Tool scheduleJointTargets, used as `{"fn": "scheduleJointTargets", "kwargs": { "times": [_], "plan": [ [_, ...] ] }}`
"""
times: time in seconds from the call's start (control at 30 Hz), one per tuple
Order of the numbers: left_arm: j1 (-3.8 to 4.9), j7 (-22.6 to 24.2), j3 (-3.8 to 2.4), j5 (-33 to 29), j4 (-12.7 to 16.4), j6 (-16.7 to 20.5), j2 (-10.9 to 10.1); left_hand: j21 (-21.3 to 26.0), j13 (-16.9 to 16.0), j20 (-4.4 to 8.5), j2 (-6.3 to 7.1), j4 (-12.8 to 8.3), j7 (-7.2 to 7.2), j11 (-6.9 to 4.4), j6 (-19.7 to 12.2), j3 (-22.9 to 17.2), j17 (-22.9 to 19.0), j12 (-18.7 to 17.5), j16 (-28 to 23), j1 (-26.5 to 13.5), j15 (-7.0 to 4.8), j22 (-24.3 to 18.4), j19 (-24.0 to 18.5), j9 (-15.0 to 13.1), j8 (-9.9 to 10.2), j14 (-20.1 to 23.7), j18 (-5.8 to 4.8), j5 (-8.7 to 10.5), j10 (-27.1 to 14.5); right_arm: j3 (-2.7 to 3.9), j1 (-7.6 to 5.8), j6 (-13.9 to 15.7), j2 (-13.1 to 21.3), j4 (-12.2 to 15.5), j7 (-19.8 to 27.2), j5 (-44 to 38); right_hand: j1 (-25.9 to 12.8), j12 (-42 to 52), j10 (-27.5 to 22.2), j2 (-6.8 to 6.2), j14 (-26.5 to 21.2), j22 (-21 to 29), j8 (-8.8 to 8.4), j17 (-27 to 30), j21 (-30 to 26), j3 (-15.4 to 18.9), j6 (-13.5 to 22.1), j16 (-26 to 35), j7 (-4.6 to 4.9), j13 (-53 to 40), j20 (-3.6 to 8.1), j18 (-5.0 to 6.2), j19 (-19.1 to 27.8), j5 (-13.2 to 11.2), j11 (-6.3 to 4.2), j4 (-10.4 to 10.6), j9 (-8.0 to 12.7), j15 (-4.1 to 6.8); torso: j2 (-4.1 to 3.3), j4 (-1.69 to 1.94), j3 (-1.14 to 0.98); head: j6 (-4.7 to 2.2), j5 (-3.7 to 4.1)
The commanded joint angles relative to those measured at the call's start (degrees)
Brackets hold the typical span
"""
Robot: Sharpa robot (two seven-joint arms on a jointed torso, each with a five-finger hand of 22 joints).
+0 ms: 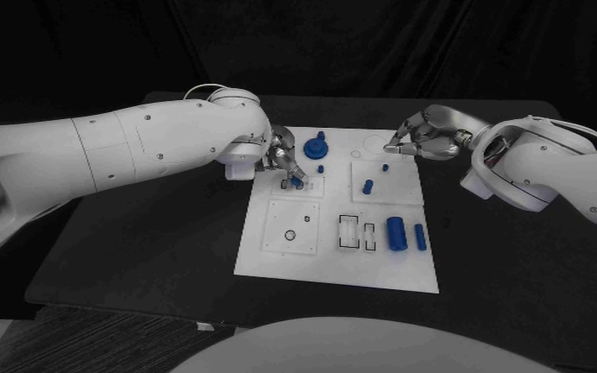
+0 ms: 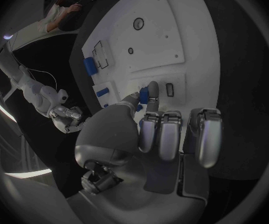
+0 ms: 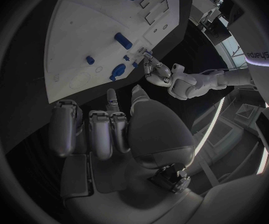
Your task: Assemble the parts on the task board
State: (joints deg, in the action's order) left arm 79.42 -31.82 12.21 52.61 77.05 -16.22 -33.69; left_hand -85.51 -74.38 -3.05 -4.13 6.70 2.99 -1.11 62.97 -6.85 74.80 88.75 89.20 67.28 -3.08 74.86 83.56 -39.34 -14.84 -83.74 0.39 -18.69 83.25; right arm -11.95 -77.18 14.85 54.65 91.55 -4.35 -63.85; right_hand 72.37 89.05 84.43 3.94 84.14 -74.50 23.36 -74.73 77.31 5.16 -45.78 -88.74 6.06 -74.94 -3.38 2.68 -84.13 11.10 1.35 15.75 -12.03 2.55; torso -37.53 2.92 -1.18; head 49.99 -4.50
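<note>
The white task board [image 1: 326, 265] lies in the middle of the table. My left hand [image 1: 281, 162] is over its far left corner and pinches a small blue part [image 2: 144, 95] between thumb and finger, just above a small rectangular slot [image 2: 169, 89]. My right hand [image 1: 418, 140] hovers at the far right corner with its fingers curled in, and nothing shows in them [image 3: 103, 129]. On the board are a round blue part [image 1: 318, 147], two small pegs [image 1: 320, 168] [image 1: 385, 167], a short cylinder [image 1: 368, 186], a thick cylinder [image 1: 396, 233] and a slim one [image 1: 421, 236].
The black table [image 1: 149, 243] surrounds the board on all sides. On the board's near half are outlined rectangular slots [image 1: 352, 231] and a small ring [image 1: 290, 236]. A round recess [image 1: 377, 142] is next to my right hand.
</note>
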Motion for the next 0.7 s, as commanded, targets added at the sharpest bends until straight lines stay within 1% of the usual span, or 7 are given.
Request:
{"fn": "scheduleJointTargets", "kwargs": {
  "times": [0.03,0.2,0.33,0.4,0.43,0.47,0.7],
  "plan": [
    [-0.16,0.26,-0.06,-0.54,-0.05,0.21,0.04,0.61,-15.62,0.51,0.79,-0.78,-1.05,-0.49,0.18,-5.82,15.2,1.25,0.8,-0.11,-0.86,9.08,-0.29,-2.02,1.01,-6.26,1.69,-0.89,6.75,0.04,0.14,-0.3,-0.09,-0.04,-0.7,-0.05,0.42,0.95,5.57,0.48,5.4,-11.02,1.01,-13.75,-1.3,1.84,-0.56,0.39,0.0,-15.06,-0.36,0.63,-0.05,1.14,0.1,0.46,-0.85,-0.12,0.0,-0.01,-0.02,0.01,0.04],
    [-0.26,-0.11,-0.06,-0.57,-0.11,0.08,0.12,0.66,-15.62,0.47,0.93,-0.46,-1.0,-0.44,0.14,-6.2,15.2,1.25,0.8,-0.62,-0.81,9.09,-0.32,-2.23,1.12,-6.26,1.7,-0.4,6.75,0.04,0.15,-0.09,-0.17,-0.06,-0.57,-0.05,0.43,0.95,5.57,0.49,5.39,-10.99,1.01,-13.72,-1.4,1.86,-0.55,0.41,0.01,-15.06,-0.37,0.65,-0.01,1.16,0.1,0.48,-0.85,-0.12,0.0,-0.03,0.0,0.01,-0.18],
    [-0.35,-0.6,-0.06,-0.62,-0.22,-0.13,0.28,0.63,-15.62,0.44,1.1,-0.19,-0.97,-0.4,0.14,-6.38,15.2,1.25,0.8,-1.06,-0.79,9.17,-0.26,-2.39,1.21,-6.26,1.68,0.05,6.75,0.04,0.16,-0.13,-0.22,-0.11,-0.55,-0.05,0.43,0.95,5.57,0.49,5.39,-10.99,1.01,-13.72,-1.4,1.86,-0.55,0.41,0.01,-15.06,-0.37,0.65,-0.01,1.16,0.1,0.48,-0.85,-0.12,0.01,-0.01,-0.04,0.01,-0.19],
    [-0.4,-0.74,-0.06,-0.63,-0.34,-0.2,0.38,0.7,-15.62,0.39,1.25,0.12,-0.92,-0.36,0.1,-6.59,15.2,1.25,0.8,-1.54,-0.74,9.15,-0.32,-2.57,1.35,-6.26,1.7,0.79,6.75,0.04,0.16,-0.16,-0.25,-0.13,-0.53,-0.05,0.43,0.95,5.57,0.49,5.39,-10.99,1.01,-13.72,-1.4,1.86,-0.55,0.41,0.01,-15.06,-0.37,0.65,-0.01,1.16,0.1,0.48,-0.85,-0.12,-0.01,-0.03,0.0,0.01,-0.14],
    [-0.43,-0.79,-0.06,-0.63,-0.41,-0.21,0.42,0.7,-15.62,0.39,1.25,0.12,-0.92,-0.36,0.1,-6.59,15.2,1.25,0.8,-1.54,-0.74,9.15,-0.32,-2.57,1.35,-6.26,1.7,0.79,6.75,0.04,0.16,-0.17,-0.26,-0.13,-0.52,-0.05,0.43,0.95,5.57,0.49,5.39,-10.99,1.01,-13.72,-1.4,1.86,-0.55,0.41,0.01,-15.06,-0.37,0.65,-0.01,1.16,0.1,0.48,-0.85,-0.12,-0.02,-0.03,0.01,0.01,-0.14],
    [-0.44,-0.81,-0.06,-0.64,-0.43,-0.21,0.43,0.74,-15.62,0.36,1.27,0.28,-0.91,-0.35,0.1,-6.68,15.2,1.25,0.8,-1.75,-0.72,9.13,-0.35,-2.66,1.42,-6.26,1.71,1.37,6.75,0.04,0.17,-0.18,-0.26,-0.13,-0.52,-0.05,0.43,0.95,5.57,0.49,5.39,-10.99,1.01,-13.72,-1.4,1.86,-0.55,0.41,0.01,-15.06,-0.37,0.65,-0.01,1.16,0.1,0.48,-0.85,-0.12,-0.02,-0.03,0.02,0.01,-0.14],
    [-0.61,-0.98,-0.06,-0.65,-0.85,-0.54,0.61,0.88,-15.62,0.28,1.39,0.86,-0.79,-0.23,-0.04,-7.05,15.2,1.25,0.8,-2.47,-0.63,9.1,-0.46,-2.9,1.88,-6.26,1.75,3.25,6.75,0.04,0.17,-0.26,-0.23,-0.11,-0.51,-0.05,0.43,0.95,5.57,0.49,5.39,-10.99,1.01,-13.72,-1.4,1.86,-0.55,0.41,0.01,-15.06,-0.37,0.65,-0.01,1.16,0.1,0.48,-0.85,-0.12,-0.01,-0.07,0.01,0.01,-0.12]
  ]
}}
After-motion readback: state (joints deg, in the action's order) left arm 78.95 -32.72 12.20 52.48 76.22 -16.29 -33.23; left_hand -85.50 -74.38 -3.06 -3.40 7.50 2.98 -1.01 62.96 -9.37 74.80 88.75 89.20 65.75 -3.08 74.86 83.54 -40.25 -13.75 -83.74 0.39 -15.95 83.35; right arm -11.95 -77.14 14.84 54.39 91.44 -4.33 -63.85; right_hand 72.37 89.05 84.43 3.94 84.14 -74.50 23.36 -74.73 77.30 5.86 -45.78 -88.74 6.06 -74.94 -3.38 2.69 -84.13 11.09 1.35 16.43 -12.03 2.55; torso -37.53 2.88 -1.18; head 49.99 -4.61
